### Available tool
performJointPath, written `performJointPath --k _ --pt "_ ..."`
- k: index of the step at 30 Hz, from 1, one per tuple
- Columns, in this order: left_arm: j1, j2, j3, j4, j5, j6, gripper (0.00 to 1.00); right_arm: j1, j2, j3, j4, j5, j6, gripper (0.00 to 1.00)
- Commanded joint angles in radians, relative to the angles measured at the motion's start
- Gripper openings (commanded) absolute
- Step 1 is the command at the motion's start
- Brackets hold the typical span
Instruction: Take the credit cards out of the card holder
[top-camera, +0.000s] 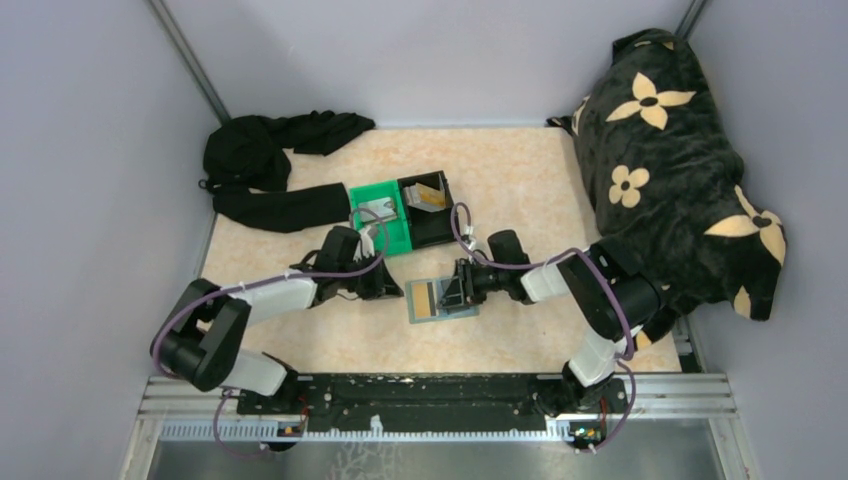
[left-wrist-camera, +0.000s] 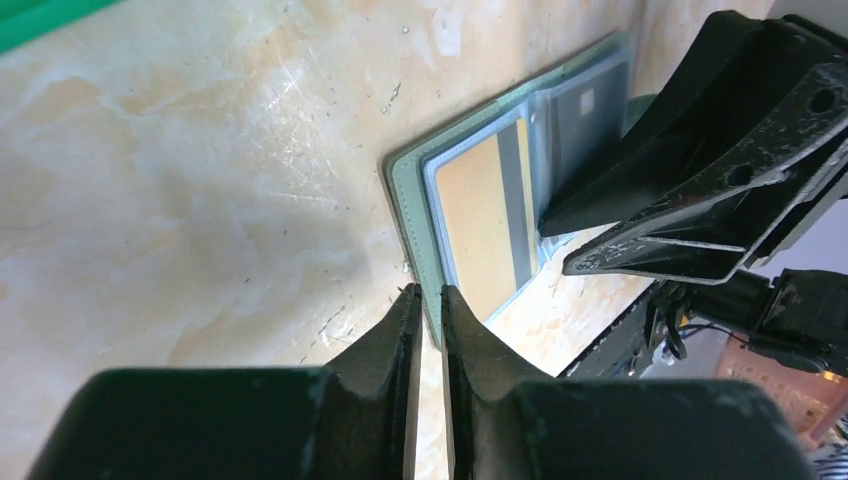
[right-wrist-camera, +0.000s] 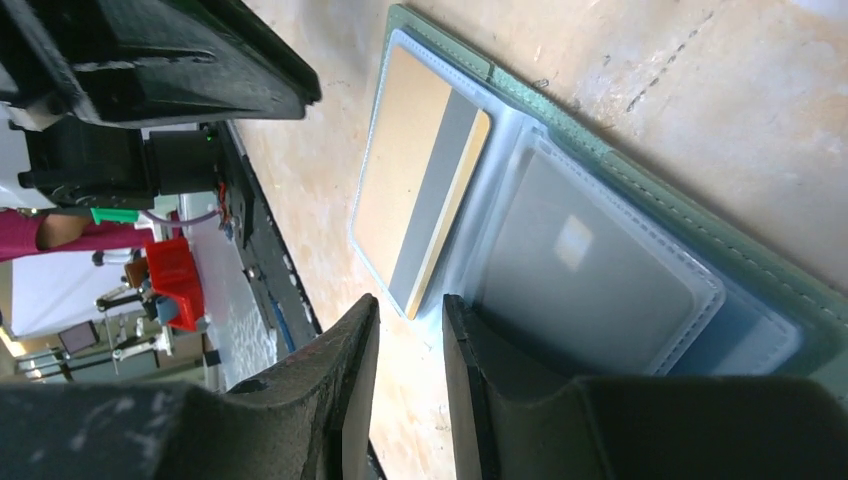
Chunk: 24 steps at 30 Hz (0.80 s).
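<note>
The grey-blue card holder (top-camera: 441, 300) lies open and flat on the table between the two grippers. In the left wrist view a tan-gold credit card with a grey stripe (left-wrist-camera: 480, 220) sits in its clear pocket, and a pale grey card (left-wrist-camera: 585, 110) sits in the other panel. My left gripper (left-wrist-camera: 428, 292) is shut and empty just left of the holder's green edge (left-wrist-camera: 405, 190). My right gripper (right-wrist-camera: 410, 300) is slightly open at the holder's near edge, one finger beside the tan card's (right-wrist-camera: 405, 170) corner, the other over the grey card's (right-wrist-camera: 590, 270) pocket. From above the left gripper (top-camera: 392, 290) and the right gripper (top-camera: 452, 288) flank the holder.
A green bin (top-camera: 380, 215) and a black bin (top-camera: 430, 205) stand just behind the holder, each with a card in it. Black cloth (top-camera: 270, 160) lies at the back left. A black flowered cushion (top-camera: 670, 160) fills the right side. Walls close three sides.
</note>
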Motion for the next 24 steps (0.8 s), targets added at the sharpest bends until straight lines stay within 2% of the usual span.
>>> performJointPath --k 1,7,10,15,20,24 --pt "0.0 -0.055 0.024 -0.1 -0.085 0.038 0.18 -0.009 0.027 0.026 0.011 0.038 -0.029 0.32" --pt "-0.034 -0.004 0.035 -0.022 -0.036 0.003 0.18 -0.009 0.027 0.023 0.005 0.036 -0.034 0.32" --pt "-0.044 0.019 0.023 0.111 0.067 -0.057 0.18 -0.009 0.029 0.019 0.007 0.037 -0.036 0.32" --pt "-0.061 0.039 -0.025 0.292 0.102 -0.071 0.18 -0.009 0.032 0.006 0.032 0.036 -0.021 0.37" --pt "-0.061 0.16 -0.054 0.343 0.144 -0.093 0.17 -0.009 0.024 -0.003 0.048 0.035 -0.009 0.46" --pt "-0.061 0.174 -0.089 0.311 0.109 -0.082 0.15 -0.009 0.022 -0.004 0.05 0.037 -0.008 0.49"
